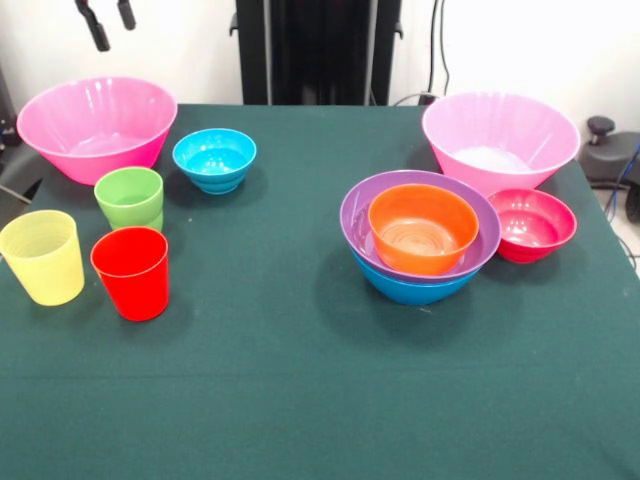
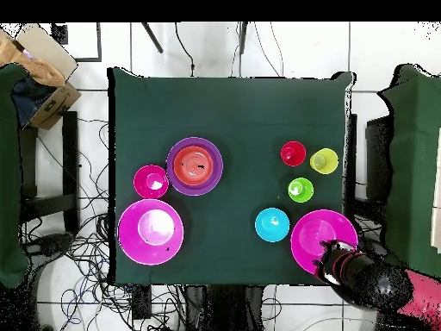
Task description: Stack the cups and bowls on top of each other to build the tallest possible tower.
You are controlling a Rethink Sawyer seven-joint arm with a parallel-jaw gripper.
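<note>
Green cloth covers the worktop (image 1: 300, 400). Take the tower (image 1: 420, 240) as your landmark: orange bowl (image 1: 423, 228) nested in purple (image 1: 357, 208), purple in blue (image 1: 410, 290). You see the crimson bowl (image 1: 531, 223) just beside it and one pink bowl (image 1: 500, 140) behind. Well apart stand the cyan bowl (image 1: 214, 159), second pink bowl (image 1: 97, 127) and three cups (image 1: 130, 271). Above that second pink bowl the pincer (image 1: 110, 22) hangs released, grasping nothing.

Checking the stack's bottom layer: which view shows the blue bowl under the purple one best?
The front view: the blue bowl shows its side below the purple bowl. In the overhead view, the purple bowl hides it.
</note>
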